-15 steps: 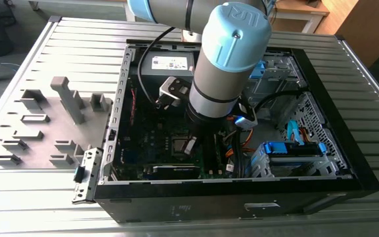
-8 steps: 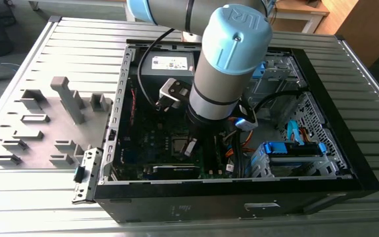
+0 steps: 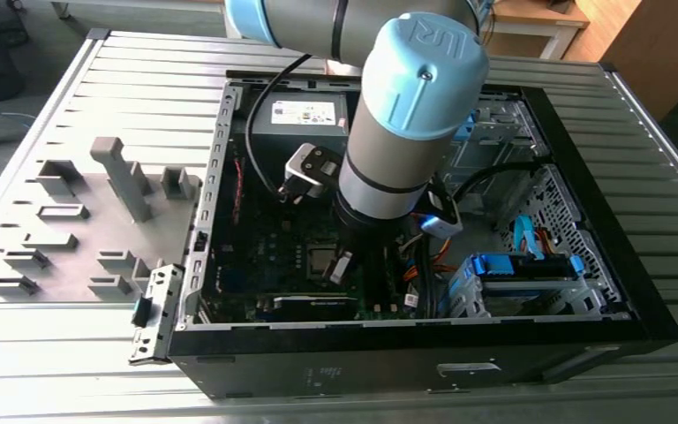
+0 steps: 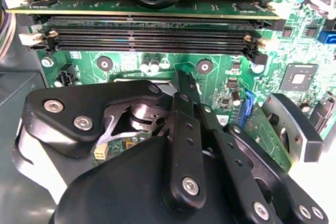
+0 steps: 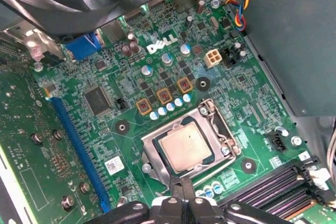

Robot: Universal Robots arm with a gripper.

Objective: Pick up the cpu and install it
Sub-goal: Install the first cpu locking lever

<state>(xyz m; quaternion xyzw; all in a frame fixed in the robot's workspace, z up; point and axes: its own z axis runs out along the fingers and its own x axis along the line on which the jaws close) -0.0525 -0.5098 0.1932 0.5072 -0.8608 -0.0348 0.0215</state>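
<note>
CPU (image 5: 186,148), a thin flat square with a dull tan metallic face, is lying seated in its socket (image 5: 185,149) on the green motherboard (image 5: 157,93), framed by a shiny steel retention bracket with screws at its corners. In the first wrist view the black jaws (image 5: 182,195) are sitting just beside the chip's near edge, their tips drawn together with no visible gap, gripping nothing; the chip is lying free of them, ahead of the tips rather than between them.

In the second wrist view the gripper's (image 4: 186,85) black linkage arms, matte with bright round rivets, are converging to a narrow point over the board. Beyond them four long memory slots (image 4: 152,35) are running in parallel, one of them carrying a green memory stick (image 4: 147,6).

Three small copper-coloured square coils (image 5: 164,97) are standing in a row near the socket, with a line of round silver capacitors beside them, and a long blue slot (image 5: 79,145) is running along the board.

In the exterior view the grey arm (image 3: 404,132) with its pale blue cap is reaching down into the open black case (image 3: 433,353), which is lying on a ribbed metal tabletop (image 3: 669,238). Grey blocky plastic fixtures (image 3: 121,177) are standing on the tabletop at the exterior view's left.
</note>
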